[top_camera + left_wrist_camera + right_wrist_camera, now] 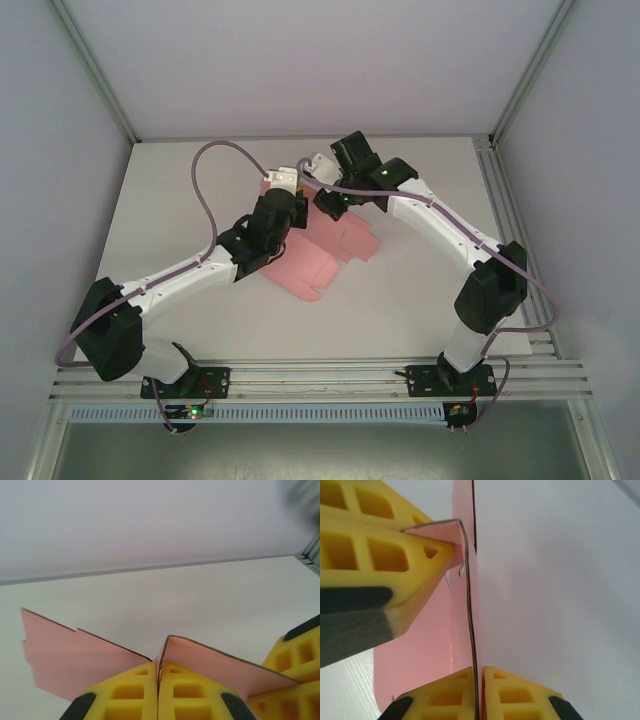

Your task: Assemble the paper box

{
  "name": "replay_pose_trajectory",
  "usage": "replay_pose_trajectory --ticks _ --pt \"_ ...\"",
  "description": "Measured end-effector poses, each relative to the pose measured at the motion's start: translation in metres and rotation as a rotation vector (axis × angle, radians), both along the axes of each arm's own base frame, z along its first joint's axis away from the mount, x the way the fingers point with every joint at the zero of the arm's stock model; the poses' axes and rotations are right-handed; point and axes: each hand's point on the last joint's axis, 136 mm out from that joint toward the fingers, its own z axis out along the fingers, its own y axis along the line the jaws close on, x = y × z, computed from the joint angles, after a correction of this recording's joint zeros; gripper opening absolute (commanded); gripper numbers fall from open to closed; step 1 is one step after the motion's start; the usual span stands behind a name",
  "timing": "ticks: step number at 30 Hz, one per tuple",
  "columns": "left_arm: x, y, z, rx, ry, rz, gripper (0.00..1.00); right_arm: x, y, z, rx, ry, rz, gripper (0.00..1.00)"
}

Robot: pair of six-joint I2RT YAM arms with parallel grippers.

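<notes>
The paper box [335, 250] is a pink die-cut sheet, part lying on the white table [180, 200] and its far part lifted between both arms. My left gripper [281, 188] is shut on a raised flap; in the left wrist view its yellow fingers [132, 690] pinch the card's edge [215, 662] at the gripper [158, 666]. My right gripper [322, 192] is shut on the neighbouring panel [462, 630], its jaws closed on the thin edge at the gripper [477, 672]. The left gripper's fingers [380, 555] show just beyond, holding a bent flap.
Grey enclosure walls [300, 60] ring the table, with a metal post [520, 90] at the back right. Purple cables [205, 190] loop over both arms. A rail [320, 380] runs along the near edge. Bare tabletop lies left and right of the sheet.
</notes>
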Motion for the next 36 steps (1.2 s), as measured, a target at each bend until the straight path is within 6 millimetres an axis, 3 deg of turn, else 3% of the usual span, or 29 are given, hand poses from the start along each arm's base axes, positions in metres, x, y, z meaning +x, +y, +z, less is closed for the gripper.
replay_pose_trajectory --ticks 9,12,14,15,16,17,18,21,25,28,31,36 --pt "-0.007 0.018 0.004 0.009 -0.022 0.053 0.0 -0.018 -0.009 -0.006 -0.02 -0.015 0.117 0.13" --pt "-0.008 0.017 0.004 0.008 -0.021 0.048 0.0 -0.02 -0.01 -0.008 -0.039 -0.024 0.144 0.02" --pt "-0.009 0.017 0.002 0.008 -0.017 0.042 0.04 -0.02 -0.011 -0.01 -0.05 -0.027 0.152 0.0" --pt "-0.009 0.016 0.002 0.009 -0.015 0.04 0.17 -0.02 -0.012 -0.01 -0.059 -0.034 0.153 0.0" --pt "-0.009 0.016 0.0 0.016 -0.012 0.036 0.38 -0.019 -0.013 -0.011 -0.069 -0.041 0.152 0.0" --pt "-0.01 0.017 0.0 0.017 -0.01 0.034 0.67 -0.019 -0.013 -0.012 -0.08 -0.048 0.153 0.0" --pt "-0.011 0.017 0.0 0.015 -0.007 0.03 0.8 -0.019 -0.014 -0.015 -0.091 -0.051 0.152 0.0" --pt "-0.016 0.032 0.002 -0.009 0.017 0.031 1.0 -0.021 -0.021 -0.023 -0.126 -0.063 0.163 0.0" --pt "-0.022 0.096 0.001 -0.099 0.056 0.132 1.0 -0.028 -0.032 -0.037 -0.194 -0.148 0.205 0.0" --pt "-0.029 0.143 -0.012 -0.133 0.102 0.233 1.0 -0.031 -0.038 -0.05 -0.257 -0.225 0.22 0.0" --pt "-0.037 0.155 -0.035 -0.147 0.175 0.24 1.0 -0.025 -0.036 -0.054 -0.271 -0.287 0.212 0.0" --pt "-0.05 0.141 -0.095 -0.204 0.316 0.091 1.0 -0.018 -0.038 -0.035 -0.185 -0.333 0.206 0.0"
